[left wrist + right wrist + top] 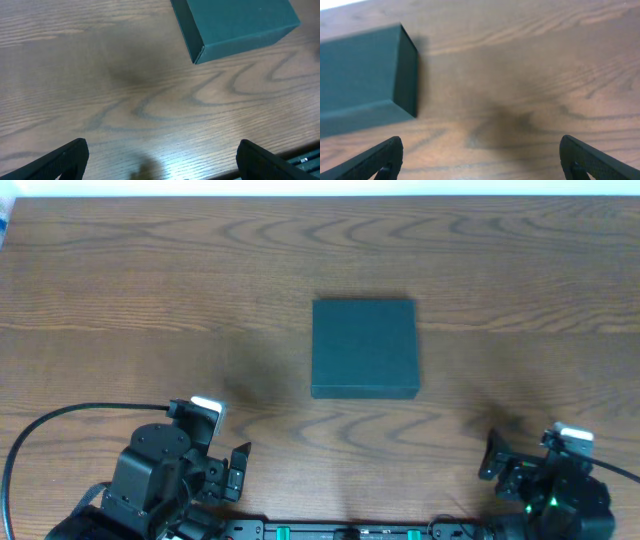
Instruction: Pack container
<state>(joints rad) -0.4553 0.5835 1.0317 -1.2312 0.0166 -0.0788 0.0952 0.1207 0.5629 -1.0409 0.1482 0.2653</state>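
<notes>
The table (150,300) is brown wood with wavy lines in it. One thing lies on it: the dark green container (364,347) (a flat square box, lid shut). It sits near the middle, a bit toward the right edge, far from every corner.

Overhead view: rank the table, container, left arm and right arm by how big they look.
1. Table.
2. Left arm.
3. Container and right arm: about alike, not ranked.
Both arms are cut off by the frame edge and sit nearer the camera, so their places are unsure.
</notes>
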